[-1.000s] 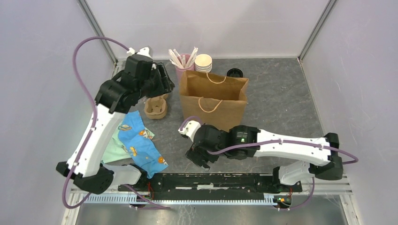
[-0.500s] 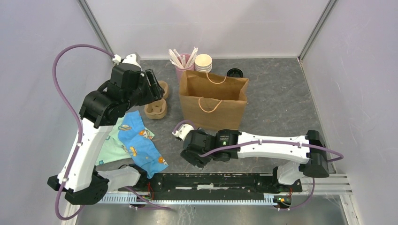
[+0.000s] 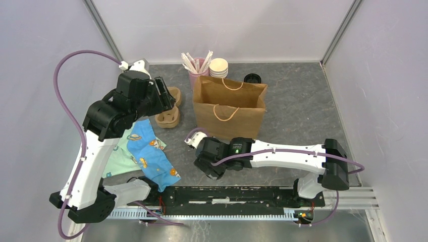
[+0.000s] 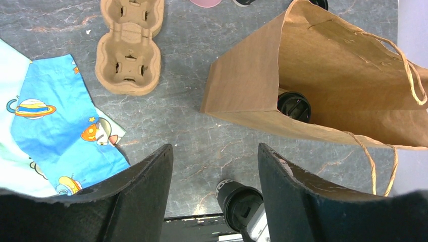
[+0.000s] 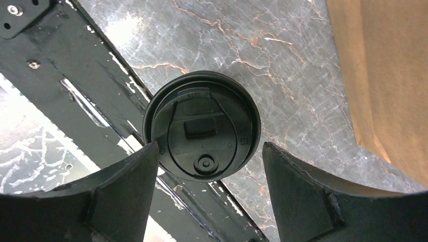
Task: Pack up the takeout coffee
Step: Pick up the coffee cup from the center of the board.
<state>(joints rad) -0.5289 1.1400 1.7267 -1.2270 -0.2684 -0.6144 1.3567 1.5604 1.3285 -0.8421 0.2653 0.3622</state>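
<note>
Marbled table (image 5: 282, 60): takeout coffee (image 5: 202, 133) lid lettering unreadable.

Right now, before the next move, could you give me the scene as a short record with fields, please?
coffee to pack: takeout coffee, lid on, standing on the table
right fingers: open, one on each side of that cup, not yet closed on it
left fingers: open, nothing between them
brown bag: mouth open, a lidded cup already inside
also on the table: cup carrier, printed cloth
</note>
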